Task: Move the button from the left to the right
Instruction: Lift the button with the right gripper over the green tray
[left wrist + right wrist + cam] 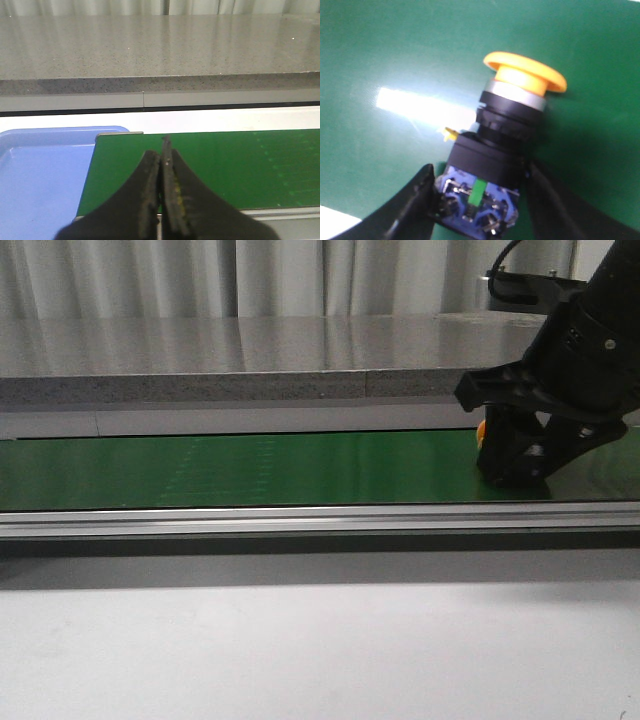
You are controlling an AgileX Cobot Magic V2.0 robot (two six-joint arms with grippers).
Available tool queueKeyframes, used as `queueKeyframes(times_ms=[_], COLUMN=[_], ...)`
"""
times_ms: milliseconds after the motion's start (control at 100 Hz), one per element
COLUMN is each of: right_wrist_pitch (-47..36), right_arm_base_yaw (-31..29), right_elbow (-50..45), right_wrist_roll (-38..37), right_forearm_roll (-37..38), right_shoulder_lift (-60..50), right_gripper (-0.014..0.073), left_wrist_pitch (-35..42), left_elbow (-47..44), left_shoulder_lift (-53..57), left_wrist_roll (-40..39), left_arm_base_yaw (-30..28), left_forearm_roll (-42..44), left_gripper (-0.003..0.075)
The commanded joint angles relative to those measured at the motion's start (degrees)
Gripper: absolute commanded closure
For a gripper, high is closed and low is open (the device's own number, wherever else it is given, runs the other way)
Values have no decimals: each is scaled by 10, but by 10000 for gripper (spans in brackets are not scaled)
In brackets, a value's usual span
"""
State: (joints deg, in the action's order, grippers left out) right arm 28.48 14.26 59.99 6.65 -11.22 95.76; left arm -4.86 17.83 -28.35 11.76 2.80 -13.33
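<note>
Right arm (585, 330): matte black housing with angular, faceted panels; one small pale screw head on the upper body; a black cable loops above it. Right gripper (520, 455): black, blocky. Its fingers (415, 200) are smooth, dark and curved. Left gripper (162, 200): black tapering fingers, inner pads worn, with yellowish scuffing along one edge.

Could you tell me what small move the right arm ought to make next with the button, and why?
Probably keep the right tool shut, lift the button and carry it to the right. It grips the button by its black body, low over the green belt at its right end, so the carry looks yet to begin. The left tool is shut and empty.
</note>
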Motion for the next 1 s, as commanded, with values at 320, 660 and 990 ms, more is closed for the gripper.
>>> queueKeyframes(times_ms=[320,660,990], right_wrist_pitch=[-2,-22,-28], right_arm_base_yaw=[-40,-261,-385], right_elbow=[42,73,73], right_wrist_roll=[4,4,56], right_forearm_roll=[60,137,155], right_shoulder_lift=[-106,-109,-45], right_gripper=[444,444,444], left_wrist_pitch=[49,49,49], left_elbow=[16,16,16], left_shoulder_lift=[-2,-2,-2], left_wrist_roll=[0,0,0], left_arm_base_yaw=[5,5,5], left_forearm_roll=[-4,-4,-4], left_gripper=[741,741,741])
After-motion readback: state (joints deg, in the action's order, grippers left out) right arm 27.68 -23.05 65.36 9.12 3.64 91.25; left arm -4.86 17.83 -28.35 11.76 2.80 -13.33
